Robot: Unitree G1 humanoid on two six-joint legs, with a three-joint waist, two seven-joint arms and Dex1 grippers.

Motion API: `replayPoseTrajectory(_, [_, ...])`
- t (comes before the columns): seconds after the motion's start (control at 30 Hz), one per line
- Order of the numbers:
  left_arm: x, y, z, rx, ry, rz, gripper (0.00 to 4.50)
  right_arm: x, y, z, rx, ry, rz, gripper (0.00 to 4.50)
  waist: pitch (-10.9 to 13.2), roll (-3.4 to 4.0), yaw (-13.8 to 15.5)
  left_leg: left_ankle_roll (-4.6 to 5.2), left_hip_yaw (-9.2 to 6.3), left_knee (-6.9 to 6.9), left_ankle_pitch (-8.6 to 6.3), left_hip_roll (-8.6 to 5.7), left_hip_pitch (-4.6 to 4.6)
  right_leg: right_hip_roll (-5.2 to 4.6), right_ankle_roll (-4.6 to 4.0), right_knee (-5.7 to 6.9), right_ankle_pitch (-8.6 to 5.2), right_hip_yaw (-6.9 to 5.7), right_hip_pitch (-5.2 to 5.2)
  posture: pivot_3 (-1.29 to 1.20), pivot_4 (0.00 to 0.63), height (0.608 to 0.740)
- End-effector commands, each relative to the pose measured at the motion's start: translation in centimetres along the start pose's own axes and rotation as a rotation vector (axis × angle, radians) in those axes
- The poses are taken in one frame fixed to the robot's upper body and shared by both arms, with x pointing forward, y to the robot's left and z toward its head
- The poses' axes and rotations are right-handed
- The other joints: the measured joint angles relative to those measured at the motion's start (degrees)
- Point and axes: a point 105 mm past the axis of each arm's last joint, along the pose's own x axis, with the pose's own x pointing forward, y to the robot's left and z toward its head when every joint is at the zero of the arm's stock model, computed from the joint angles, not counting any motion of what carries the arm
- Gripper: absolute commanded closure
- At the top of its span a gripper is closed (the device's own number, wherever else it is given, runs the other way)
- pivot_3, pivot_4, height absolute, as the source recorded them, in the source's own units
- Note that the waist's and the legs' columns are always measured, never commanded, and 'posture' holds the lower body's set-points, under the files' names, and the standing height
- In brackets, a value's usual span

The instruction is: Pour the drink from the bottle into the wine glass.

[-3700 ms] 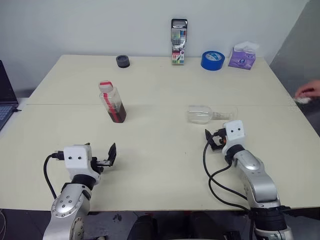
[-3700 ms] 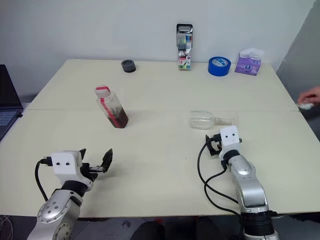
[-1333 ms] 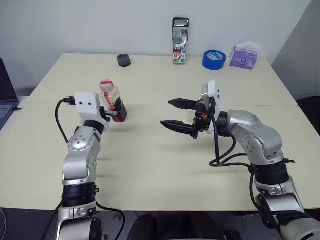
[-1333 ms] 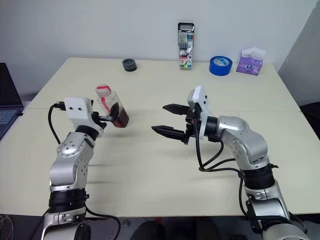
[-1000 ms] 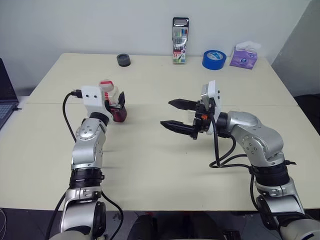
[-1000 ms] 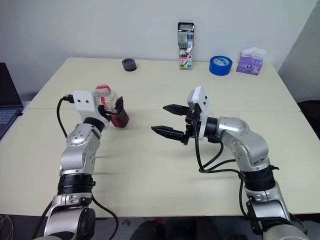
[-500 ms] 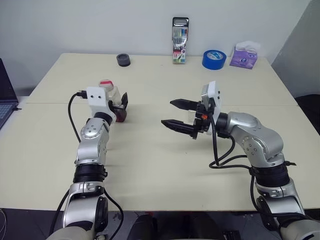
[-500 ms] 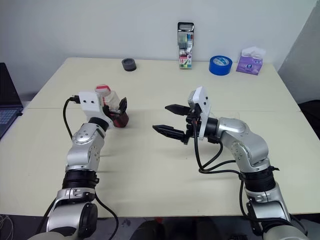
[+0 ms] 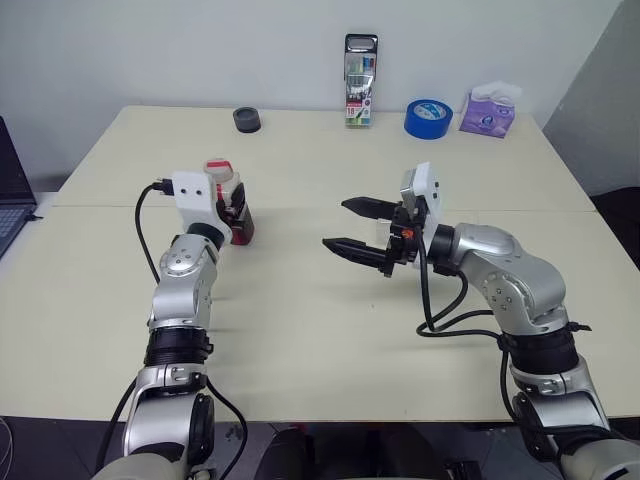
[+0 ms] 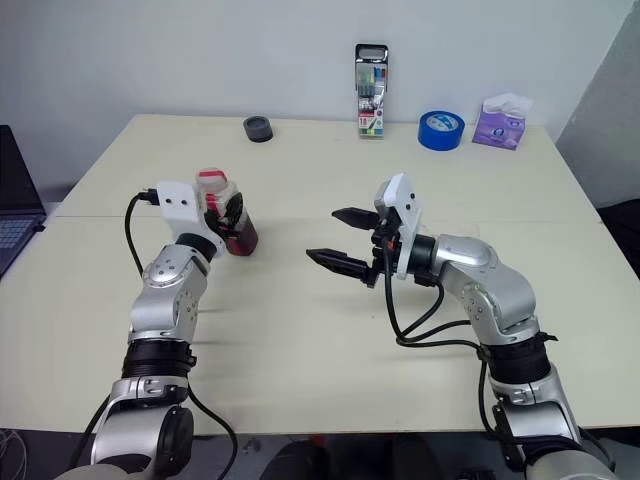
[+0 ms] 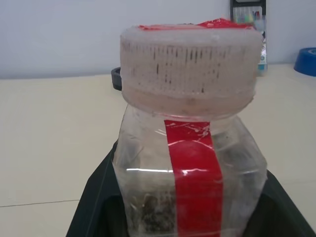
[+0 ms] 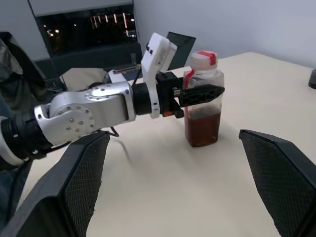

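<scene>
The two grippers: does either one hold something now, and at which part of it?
The left gripper holds the bottle by its body, below the cap. The right gripper is open and holds nothing.

The bottle point(image 11: 190, 163) is clear glossy plastic with a ribbed matt white cap point(image 11: 190, 64) and a shiny red tape strip point(image 11: 192, 168). The fingers point(image 12: 81, 185) look like matt black textured plastic. The tabletop point(image 9: 300, 330) is smooth, matt and cream.
</scene>
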Motion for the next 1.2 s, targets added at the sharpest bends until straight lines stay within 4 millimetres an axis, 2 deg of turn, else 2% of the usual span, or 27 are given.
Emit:
replayPoseTrajectory(0.03, [-0.3, -3.6, 5.0, 0.044, -0.111, -0.179, 2.72, 1.1, 0.0, 2.0, -0.067, -0.021, -0.008, 0.0, 0.0, 0.0, 0.0, -0.02, 0.0, 0.02, 0.01, 0.0, -0.07, 0.0, 0.0, 0.03, 0.0, 0.01, -0.09, 0.0, 0.15, 0.74])
replayPoseTrajectory(0.07, [-0.5, -4.5, 5.3, 0.044, -0.111, -0.222, 2.72, 1.3, 0.0, 2.0, -0.07, -0.017, -0.009, 0.0, 0.0, 0.0, 0.0, -0.05, 0.0, 0.03, 0.03, 0.0, -0.16, 0.0, 0.0, 0.05, 0.0, 0.01, -0.16, 0.0, 0.15, 0.74])
replayPoseTrajectory(0.13, [-1.6, -7.6, 6.0, 0.001, -0.105, -0.392, 2.72, 2.0, -0.1, 2.2, -0.081, -0.016, -0.006, 0.0, 0.0, 0.0, -0.1, -0.07, -0.01, 0.04, 0.04, 0.0, -0.18, 0.0, 0.0, 0.04, 0.0, 0.01, -0.18, 0.0, 0.15, 0.74])
replayPoseTrajectory(0.23, [-4.5, -11.9, 5.8, -0.035, -0.063, -0.69, 2.72, 2.8, -0.2, 2.7, -0.063, -0.029, -0.017, 0.0, 0.0, 0.0, -0.3, -0.07, 0.0, 0.02, 0.04, -0.01, -0.19, 0.0, 0.0, 0.02, 0.0, 0.02, -0.18, 0.0, 0.15, 0.74])
replayPoseTrajectory(0.3, [-6.1, -13.3, 5.7, -0.064, -0.045, -0.81, 2.72, 3.0, -0.2, 3.0, -0.048, -0.038, -0.02, 0.0, 0.0, 0.03, -0.4, -0.08, 0.03, 0.0, 0.05, 0.0, -0.17, 0.0, 0.0, 0.02, 0.0, 0.06, -0.19, 0.0, 0.15, 0.74])
replayPoseTrajectory(0.47, [-7.1, -14.1, 6.2, -0.092, -0.048, -0.881, 2.72, 2.6, -0.3, 3.4, -0.015, -0.048, -0.04, 0.0, 0.0, 0.05, -0.3, -0.09, 0.03, 0.01, 0.07, 0.02, -0.18, 0.03, -0.01, 0.11, 0.0, 0.06, -0.26, 0.0, 0.15, 0.74])
replayPoseTrajectory(0.67, [-7.1, -14.2, 6.4, -0.085, -0.056, -0.897, 2.72, 1.8, -0.5, 3.6, 0.009, -0.044, -0.062, 0.0, 0.0, 0.05, -0.3, -0.08, 0.04, 0.0, 0.07, 0.01, -0.18, 0.02, -0.01, 0.1, 0.0, 0.06, -0.25, 0.0, 0.15, 0.74])
replayPoseTrajectory(1.0, [-7.5, -14.4, 6.3, -0.068, -0.061, -0.96, 2.72, 0.7, 1.0, 5.1, 0.126, -0.131, 0.017, 0.0, 0.0, 0.05, -0.2, -0.08, 0.03, 0.0, 0.07, 0.01, -0.19, 0.03, -0.01, 0.09, 0.0, 0.06, -0.25, 0.0, 0.15, 0.74])
replayPoseTrajectory(1.2, [-7.4, -14.5, 6.3, -0.059, -0.066, -0.963, 2.72, 0.8, 1.4, 4.0, 0.108, -0.099, 0.02, 0.0, 0.0, 0.05, -0.2, -0.08, 0.04, 0.0, 0.07, 0.01, -0.19, 0.03, -0.01, 0.09, 0.0, 0.07, -0.25, 0.0, 0.15, 0.74])
